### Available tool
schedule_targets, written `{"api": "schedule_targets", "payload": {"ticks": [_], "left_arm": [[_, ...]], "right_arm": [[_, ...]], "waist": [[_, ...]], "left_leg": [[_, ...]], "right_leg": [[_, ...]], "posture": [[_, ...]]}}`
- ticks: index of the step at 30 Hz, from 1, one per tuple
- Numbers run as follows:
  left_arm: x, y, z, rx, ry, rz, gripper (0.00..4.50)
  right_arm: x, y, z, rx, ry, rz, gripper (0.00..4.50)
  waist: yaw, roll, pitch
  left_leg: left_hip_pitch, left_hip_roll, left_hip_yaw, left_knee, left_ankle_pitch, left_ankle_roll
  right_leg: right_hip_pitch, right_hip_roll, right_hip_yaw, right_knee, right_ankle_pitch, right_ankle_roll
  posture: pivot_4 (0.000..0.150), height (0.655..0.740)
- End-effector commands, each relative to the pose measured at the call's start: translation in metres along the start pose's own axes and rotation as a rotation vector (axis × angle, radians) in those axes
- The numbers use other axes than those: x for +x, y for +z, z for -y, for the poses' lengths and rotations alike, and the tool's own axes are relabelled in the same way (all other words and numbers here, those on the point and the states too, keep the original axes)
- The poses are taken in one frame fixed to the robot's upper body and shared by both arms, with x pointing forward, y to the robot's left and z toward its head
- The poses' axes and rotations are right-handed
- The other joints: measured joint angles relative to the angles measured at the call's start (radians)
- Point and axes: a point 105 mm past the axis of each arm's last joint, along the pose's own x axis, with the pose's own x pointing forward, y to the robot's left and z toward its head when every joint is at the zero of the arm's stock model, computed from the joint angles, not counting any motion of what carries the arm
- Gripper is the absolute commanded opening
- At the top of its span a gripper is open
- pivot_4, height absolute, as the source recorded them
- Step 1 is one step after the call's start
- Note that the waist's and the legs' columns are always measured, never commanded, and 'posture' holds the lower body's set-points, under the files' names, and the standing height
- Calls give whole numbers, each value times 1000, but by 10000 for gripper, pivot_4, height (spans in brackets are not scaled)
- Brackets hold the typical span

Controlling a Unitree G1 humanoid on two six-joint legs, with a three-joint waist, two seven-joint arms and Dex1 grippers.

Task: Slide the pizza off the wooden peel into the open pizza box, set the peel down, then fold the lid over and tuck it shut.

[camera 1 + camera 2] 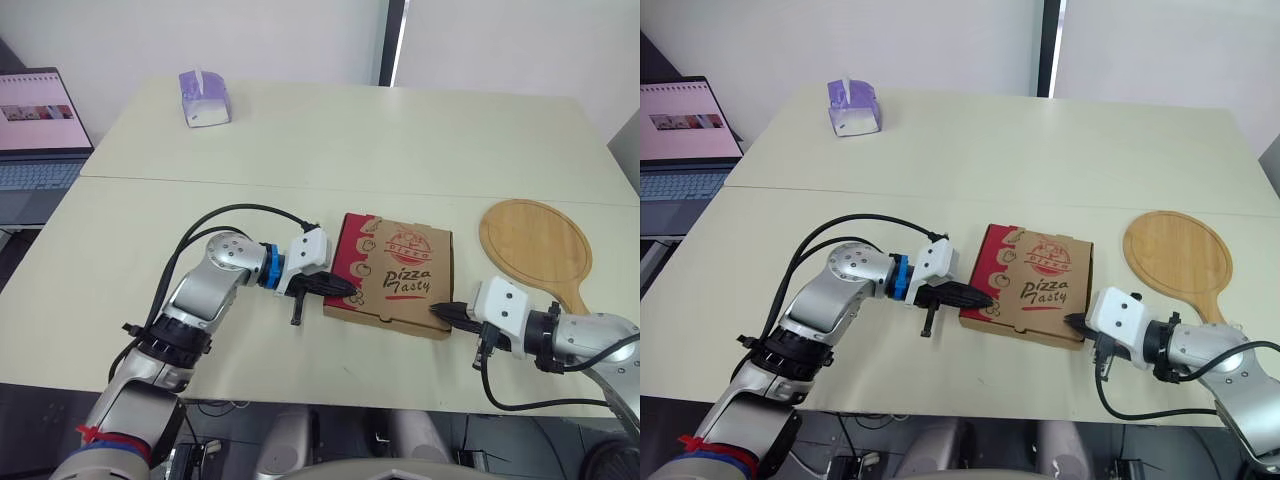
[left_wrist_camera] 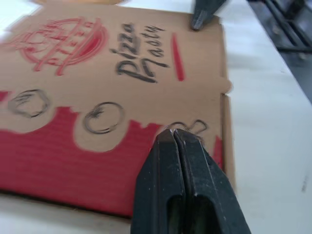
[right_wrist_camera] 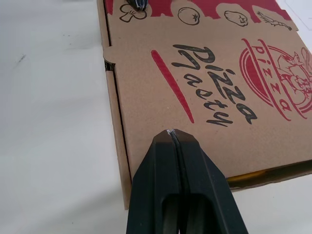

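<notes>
1. Count: one pizza box (image 1: pixel 392 270), one wooden peel (image 1: pixel 535 240), one purple tissue box (image 1: pixel 204 98), one open laptop (image 1: pixel 35 130) and two grippers, all on or beside a pale table (image 1: pixel 400 140) that has a seam running across it.
2. The pizza box is the only container of the task. Its lid (image 3: pixel 204 83) lies folded down flat over the base, printed side up, so what is inside is hidden.
3. The wooden peel lies flat on the table on the robot's right of the box, near it but not touching. Its round face is bare wood and its handle points toward the robot's right arm.
4. The left gripper (image 1: pixel 352 288) has its two black fingers pressed tight together with nothing between them. Its tip lies over the red band along the lid's left edge, near the corner closest to the robot. I cannot tell whether it presses on the card.
5. The right gripper (image 1: pixel 437 311) is likewise closed tight and empty. Its tip is at the lid's near right corner, just over the edge.
6. The box thus sits between the two grippers, one at each near corner.
7. The tissue box stands far back on the left of the table, and the laptop sits beyond the table's left edge, both well apart from the box.
</notes>
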Motion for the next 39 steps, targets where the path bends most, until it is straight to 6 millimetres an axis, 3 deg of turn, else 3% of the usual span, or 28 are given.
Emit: {"api": "schedule_targets", "payload": {"ticks": [1, 5, 8, 15, 19, 25, 30, 39], "left_arm": [[-25, 24, -17, 5, 172, 85, 0], [-36, 19, -11, -46, 225, 92, 0], [-30, 24, 0, -23, 183, 98, 0], [-10, 51, 2, 44, 95, 155, 0], [9, 46, 16, 71, -56, 107, 0], [25, 32, 20, 120, -174, 29, 0], [30, 29, 18, 146, -209, 8, 0], [32, 22, 19, 142, -226, -10, 0]], "right_arm": [[-20, -1, 22, 16, -109, -4, 128], [-30, 2, 10, 80, -46, 14, 128], [-27, 7, 4, 98, -11, 39, 128], [-26, 6, 8, 81, -34, 27, 128], [-31, 7, 14, 72, -60, 28, 128], [-29, 16, -3, 100, 20, 52, 128], [-17, 9, -21, 95, 57, 22, 128], [-3, -20, -28, 93, 58, -116, 128]], "waist": [[0, 0, 0], [-1, 0, 0], [0, 0, 0], [1, 0, 0], [1, 0, 0], [0, 0, 0], [0, 0, 0], [0, 0, 0]], "left_leg": [[0, 0, 0, 0, 0, 0], [0, 0, 0, -2, 0, -1], [0, 0, 0, -2, 1, -1], [1, 0, 0, -1, 1, -1], [1, 0, 1, -1, 1, -2], [1, 0, 1, -1, 1, -2], [0, 0, 1, -1, 0, 0], [1, 0, 1, -1, 0, 0]], "right_leg": [[0, 0, 0, 0, 0, 0], [0, 0, 0, 0, 0, 0], [-1, 0, 0, 0, 0, 0], [1, 0, 0, 0, 0, 0], [0, 0, 0, 0, 0, 0], [0, 0, 0, 0, 0, 0], [0, 0, 0, 0, 0, 0], [0, 0, 0, 0, 0, 0]], "posture": [[1500, 7251], [1500, 7251], [1500, 7251], [1500, 7251], [1500, 7251], [1500, 7251], [1500, 7251], [1500, 7251]]}}
